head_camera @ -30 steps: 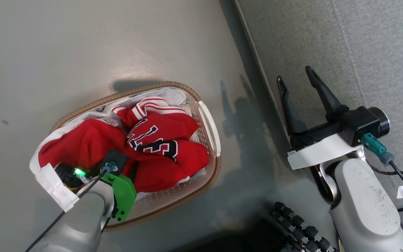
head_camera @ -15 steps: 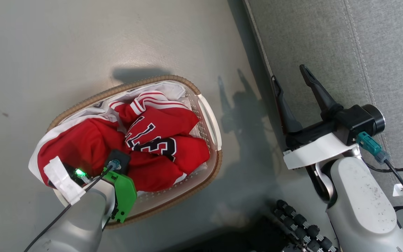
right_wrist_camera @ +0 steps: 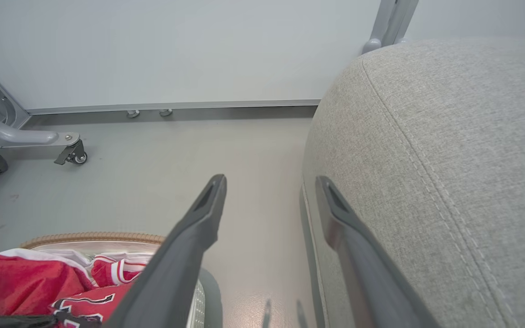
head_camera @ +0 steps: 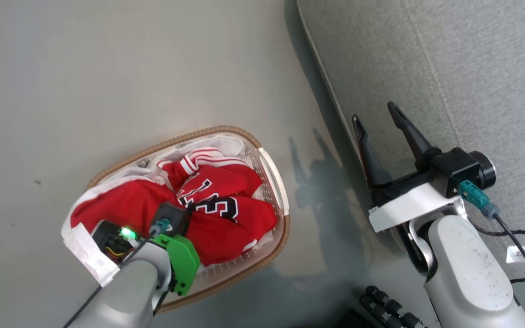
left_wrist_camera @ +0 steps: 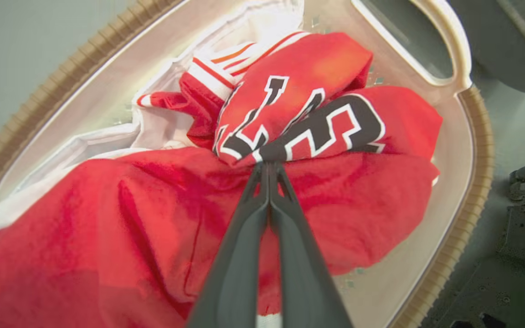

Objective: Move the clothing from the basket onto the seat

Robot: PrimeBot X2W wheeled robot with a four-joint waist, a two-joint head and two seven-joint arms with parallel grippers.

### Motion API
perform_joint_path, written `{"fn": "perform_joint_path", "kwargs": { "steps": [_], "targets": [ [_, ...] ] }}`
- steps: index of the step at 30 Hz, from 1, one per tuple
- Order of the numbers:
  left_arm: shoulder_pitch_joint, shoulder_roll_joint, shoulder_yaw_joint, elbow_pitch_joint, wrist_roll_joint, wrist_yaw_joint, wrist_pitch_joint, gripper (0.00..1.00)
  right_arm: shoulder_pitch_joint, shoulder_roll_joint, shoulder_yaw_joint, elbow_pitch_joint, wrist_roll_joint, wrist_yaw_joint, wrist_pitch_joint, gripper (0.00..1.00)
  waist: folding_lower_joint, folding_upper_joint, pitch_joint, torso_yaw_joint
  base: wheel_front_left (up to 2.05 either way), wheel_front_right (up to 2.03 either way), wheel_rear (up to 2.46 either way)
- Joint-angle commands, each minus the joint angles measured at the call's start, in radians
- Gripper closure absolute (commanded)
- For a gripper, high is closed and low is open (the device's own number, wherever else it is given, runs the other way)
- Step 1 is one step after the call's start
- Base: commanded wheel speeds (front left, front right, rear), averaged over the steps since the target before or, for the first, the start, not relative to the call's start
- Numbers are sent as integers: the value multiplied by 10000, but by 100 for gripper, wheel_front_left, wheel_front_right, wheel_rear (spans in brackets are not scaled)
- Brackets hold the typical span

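Red clothing, white basket, grey seat
The clothing has white stripes and black-and-white numbers. The basket's woven rim is brown.

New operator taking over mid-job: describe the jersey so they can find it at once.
On the floor left of the grey seat stands the oval basket with a brown woven rim. Inside, toward the seat side, lies the jersey: red like the plain cloth beside it, but alone bearing big black-and-white numerals.
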Motion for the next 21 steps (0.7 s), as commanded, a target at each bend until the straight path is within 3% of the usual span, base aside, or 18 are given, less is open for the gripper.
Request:
{"fn": "perform_joint_path", "kwargs": {
  "steps": [1, 10, 21],
  "targets": [
    [330, 49, 100, -256, 24, 70, -54, 100, 196, -31, -6, 74, 38, -6, -43, 0, -1, 0, -856, 232, 0, 0, 0],
    [1580, -12, 715, -1838, 392, 71, -49, 100, 771, -56, -188, 419, -101, -6, -43, 0, -1, 0, -2492, 687, 0, 0, 0],
    [2862, -313, 2214, -4188, 878, 9, -52, 100, 1508, -229, -276, 610, -77, -6, -44, 0, -1, 0, -4059, 1189, 0, 0, 0]
  ]
}}
